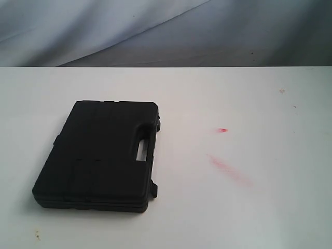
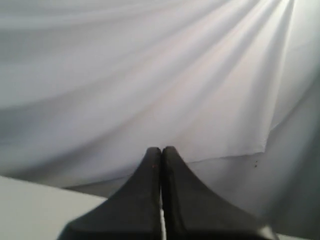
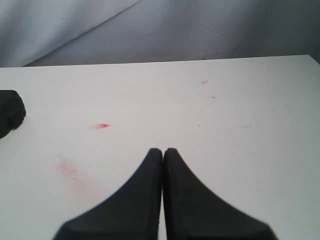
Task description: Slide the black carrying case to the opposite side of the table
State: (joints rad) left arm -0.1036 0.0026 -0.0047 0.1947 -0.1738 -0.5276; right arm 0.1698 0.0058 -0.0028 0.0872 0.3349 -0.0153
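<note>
The flat black case (image 1: pixel 98 154) lies on the left half of the white table (image 1: pixel 249 207), its handle slot (image 1: pixel 141 151) facing the middle. Neither arm shows in the exterior view. In the left wrist view my left gripper (image 2: pixel 161 150) is shut and empty, aimed at the white cloth backdrop with only a corner of the table (image 2: pixel 35 210) below it. In the right wrist view my right gripper (image 3: pixel 162 151) is shut and empty above bare table (image 3: pixel 240 125); a corner of the case (image 3: pixel 11 112) shows at the frame's edge, well apart from it.
Red smears (image 1: pixel 228 168) and a small red mark (image 1: pixel 222 129) lie on the table right of the case. A draped grey-white cloth (image 1: pixel 155 31) hangs behind the far table edge. Small specks (image 1: pixel 37 234) dot the near left corner.
</note>
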